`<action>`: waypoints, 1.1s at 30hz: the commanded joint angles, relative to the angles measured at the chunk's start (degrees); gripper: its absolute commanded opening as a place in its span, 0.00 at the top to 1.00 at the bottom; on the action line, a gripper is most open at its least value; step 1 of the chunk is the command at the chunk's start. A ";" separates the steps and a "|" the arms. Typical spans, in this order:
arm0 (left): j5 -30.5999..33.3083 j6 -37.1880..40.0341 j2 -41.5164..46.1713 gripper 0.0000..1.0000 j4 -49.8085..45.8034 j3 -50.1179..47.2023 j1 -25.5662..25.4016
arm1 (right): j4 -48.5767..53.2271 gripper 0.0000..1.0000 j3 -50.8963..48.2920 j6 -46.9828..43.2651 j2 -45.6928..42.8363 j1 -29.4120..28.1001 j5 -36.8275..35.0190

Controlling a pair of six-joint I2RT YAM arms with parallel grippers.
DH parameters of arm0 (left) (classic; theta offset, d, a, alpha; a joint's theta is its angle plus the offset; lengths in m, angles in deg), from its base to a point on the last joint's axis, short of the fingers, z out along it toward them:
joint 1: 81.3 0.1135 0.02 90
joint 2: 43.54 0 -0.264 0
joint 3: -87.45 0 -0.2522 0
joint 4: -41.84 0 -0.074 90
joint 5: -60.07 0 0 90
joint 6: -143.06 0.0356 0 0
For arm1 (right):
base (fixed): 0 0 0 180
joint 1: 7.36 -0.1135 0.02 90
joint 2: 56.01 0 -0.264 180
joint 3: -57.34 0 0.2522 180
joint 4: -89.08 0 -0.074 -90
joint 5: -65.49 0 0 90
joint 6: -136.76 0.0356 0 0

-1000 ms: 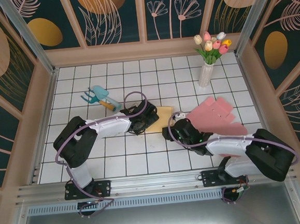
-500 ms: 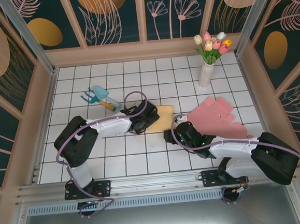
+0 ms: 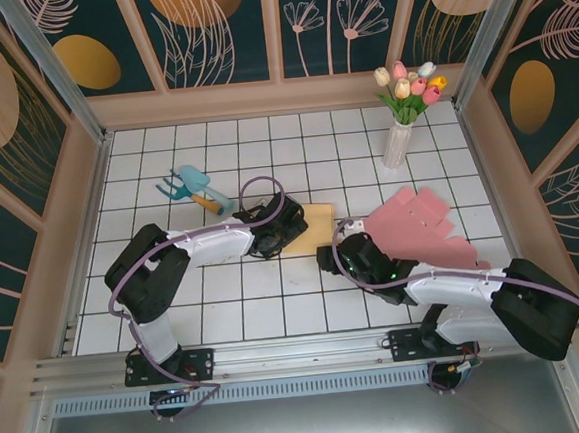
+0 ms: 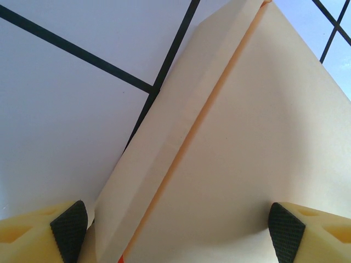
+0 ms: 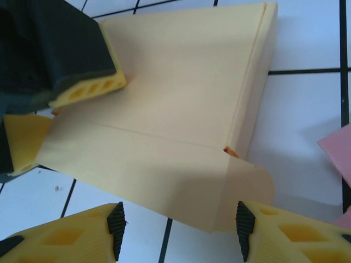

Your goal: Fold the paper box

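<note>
At the middle of the white gridded table (image 3: 227, 312) lies the flat pale-yellow paper box (image 3: 317, 217) — left gripper (image 4: 178, 230) spread wide astride its folded edge, right gripper (image 5: 180, 226) likewise released — jaws flanking a corner.

In the top view the left gripper (image 3: 288, 229) covers the left part of the box (image 3: 318, 217), and its jaws are too small there to read. In the left wrist view the box runs out of the picture at top, right and bottom. In the right wrist view the right edge cuts the pink sheet (image 5: 335, 149), and the bottom edge cuts the right fingers (image 5: 77, 235).
</note>
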 commanded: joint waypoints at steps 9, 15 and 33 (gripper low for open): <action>0.41 -0.35 -1.95 0.13 -2.77 -0.65 -0.31 | -1.56 0.41 3.07 -1.75 6.48 0.94 -0.75; 0.06 -0.27 -2.21 0.14 -2.51 -0.54 -0.29 | -5.42 0.42 2.40 -1.89 7.55 0.99 2.84; 0.23 -0.10 -2.09 0.14 -2.67 -0.72 -0.29 | -8.97 0.52 1.22 -5.18 6.74 1.10 5.49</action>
